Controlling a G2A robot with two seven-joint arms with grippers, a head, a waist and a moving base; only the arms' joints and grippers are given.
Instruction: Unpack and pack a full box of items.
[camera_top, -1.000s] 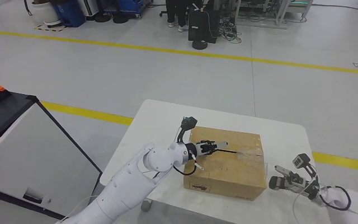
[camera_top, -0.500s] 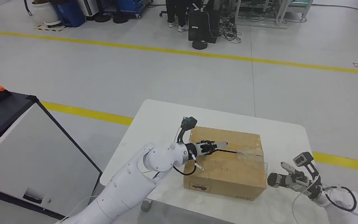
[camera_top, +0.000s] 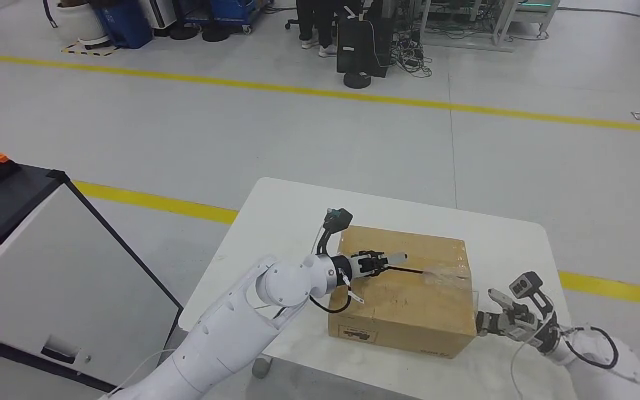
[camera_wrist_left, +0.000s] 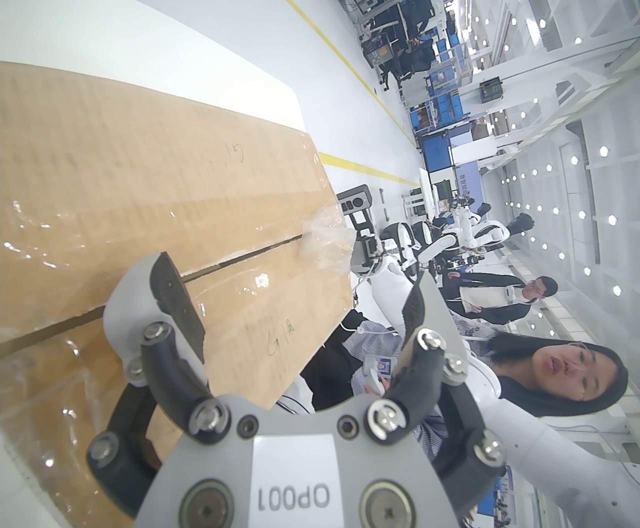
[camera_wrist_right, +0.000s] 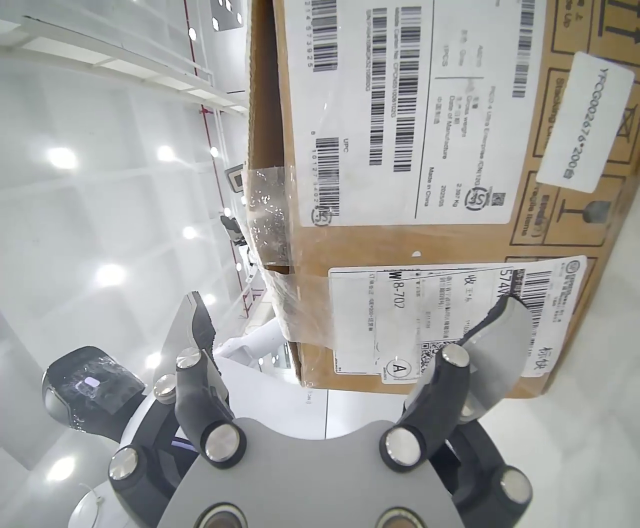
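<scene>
Toward the white table's near edge: brown cardboard box, sealed with clear tape. Left gripper over the top seam, spread wide, empty. Right gripper beside the labelled end face, likewise. Likely stiff, fairly heavy, tape slick; grip flap edges.

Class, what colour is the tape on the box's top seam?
Clear; the tape shows the brown box through it. Best: left wrist view.
</scene>
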